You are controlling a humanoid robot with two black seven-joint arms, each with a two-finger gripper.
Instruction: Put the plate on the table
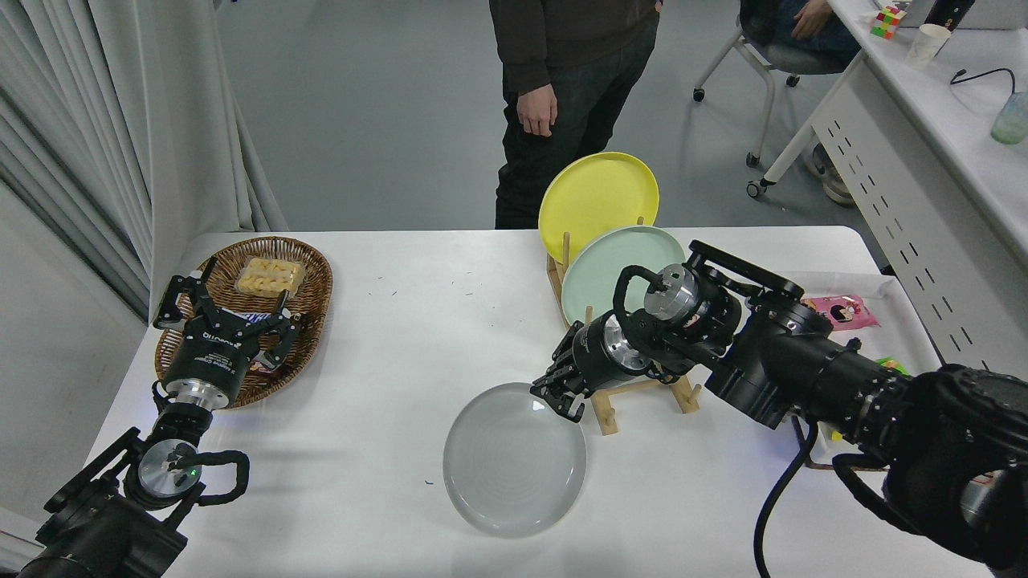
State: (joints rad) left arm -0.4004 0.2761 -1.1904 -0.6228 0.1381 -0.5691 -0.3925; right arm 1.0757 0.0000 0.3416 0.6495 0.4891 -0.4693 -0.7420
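The pale grey plate (514, 461) is low over or on the white table (401, 337), near the front middle; I cannot tell whether it rests fully flat. My right gripper (560, 399) comes in from the right and is shut on the plate's upper right rim. My left gripper (223, 301) is parked at the lower left, open and empty, over the near edge of a wicker basket.
A wooden rack (608, 405) just behind the right gripper holds a yellow plate (598, 193) and a mint green plate (614, 265). The wicker basket (309, 277) holds snack packs. A person (562, 96) stands at the far side. A pink packet (843, 311) lies at the right.
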